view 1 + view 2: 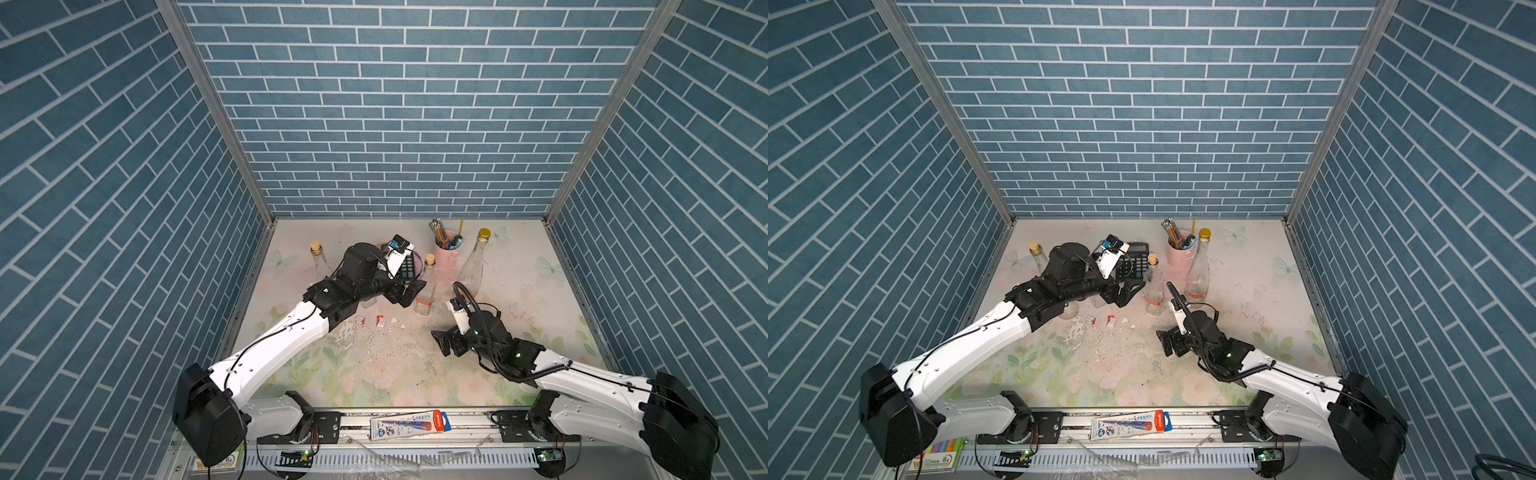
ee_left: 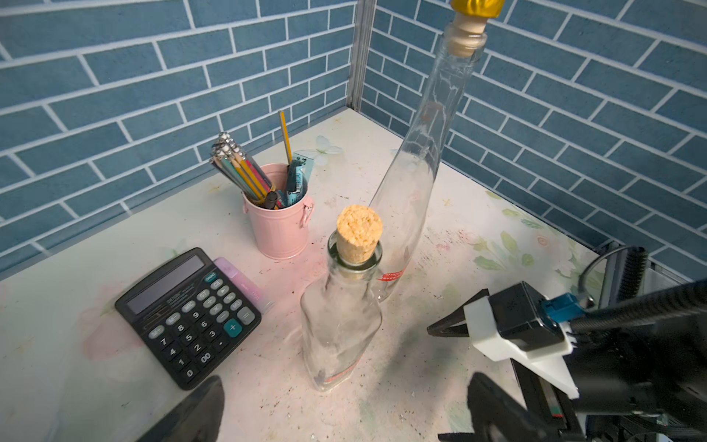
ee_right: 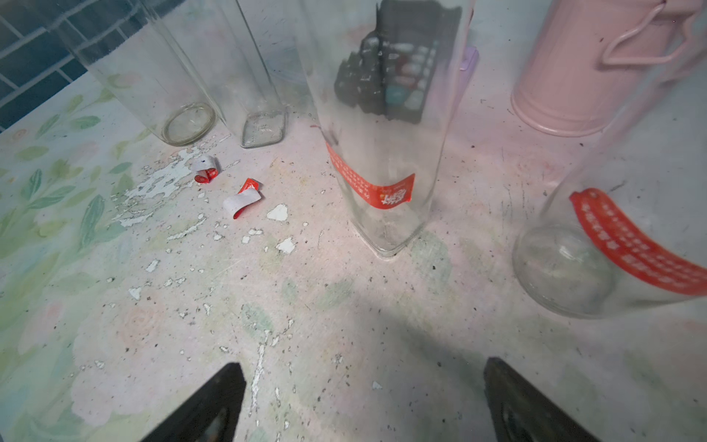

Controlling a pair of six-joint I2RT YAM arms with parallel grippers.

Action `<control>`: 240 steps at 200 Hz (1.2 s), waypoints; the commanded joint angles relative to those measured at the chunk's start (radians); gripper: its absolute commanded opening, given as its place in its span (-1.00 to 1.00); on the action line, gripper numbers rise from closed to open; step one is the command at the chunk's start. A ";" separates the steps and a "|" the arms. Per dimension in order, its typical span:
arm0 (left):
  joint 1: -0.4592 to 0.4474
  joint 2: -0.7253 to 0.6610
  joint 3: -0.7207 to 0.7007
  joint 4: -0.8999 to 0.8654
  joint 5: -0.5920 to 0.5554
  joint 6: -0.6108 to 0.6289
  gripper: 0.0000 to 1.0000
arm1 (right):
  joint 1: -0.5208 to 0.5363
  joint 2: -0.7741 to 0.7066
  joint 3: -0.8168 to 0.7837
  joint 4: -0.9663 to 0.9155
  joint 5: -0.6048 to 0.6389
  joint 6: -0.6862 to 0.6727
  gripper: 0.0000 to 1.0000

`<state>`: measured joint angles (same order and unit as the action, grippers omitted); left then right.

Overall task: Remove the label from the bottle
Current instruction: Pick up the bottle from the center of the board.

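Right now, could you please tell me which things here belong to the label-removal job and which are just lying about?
Job: corked square bottle; its red label; tall gold-capped bottle, also labelled; peeled label scraps.
Lying about: calculator; pink pencil cup; label-free bottles; pen pack.

Corked bottle (image 1: pixel 1153 291) between calculator (image 1: pixel 1139 262), left, and tall bottle (image 1: pixel 1198 270), right; pencil cup (image 1: pixel 1177 255) behind.

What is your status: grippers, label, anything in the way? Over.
Left gripper open, right gripper open, both empty. Red label on corked bottle, near its base. Torn scraps on table beside it; tall bottle close by.
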<state>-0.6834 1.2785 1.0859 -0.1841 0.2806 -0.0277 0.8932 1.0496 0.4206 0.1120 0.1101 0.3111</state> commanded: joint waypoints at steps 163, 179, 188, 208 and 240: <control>-0.003 0.321 0.190 0.190 0.170 0.152 0.51 | -0.031 -0.209 -0.055 -0.084 0.012 -0.089 0.93; -0.002 0.315 0.187 0.190 0.155 0.149 0.23 | -0.030 -0.206 -0.033 -0.080 0.000 -0.101 0.93; -0.002 0.309 0.185 0.191 0.146 0.147 0.08 | -0.029 -0.208 -0.024 -0.071 -0.011 -0.112 0.93; -0.002 0.292 0.185 0.183 0.124 0.145 -0.19 | -0.030 -0.211 -0.017 -0.028 -0.037 -0.145 0.94; -0.002 0.254 0.195 0.135 0.102 0.134 -0.49 | -0.030 -0.190 0.023 0.015 -0.085 -0.205 0.97</control>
<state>-0.6865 1.5829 1.2480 -0.0067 0.4004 0.1116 0.8654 0.8455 0.3904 0.0750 0.0734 0.1841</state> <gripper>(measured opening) 0.308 0.980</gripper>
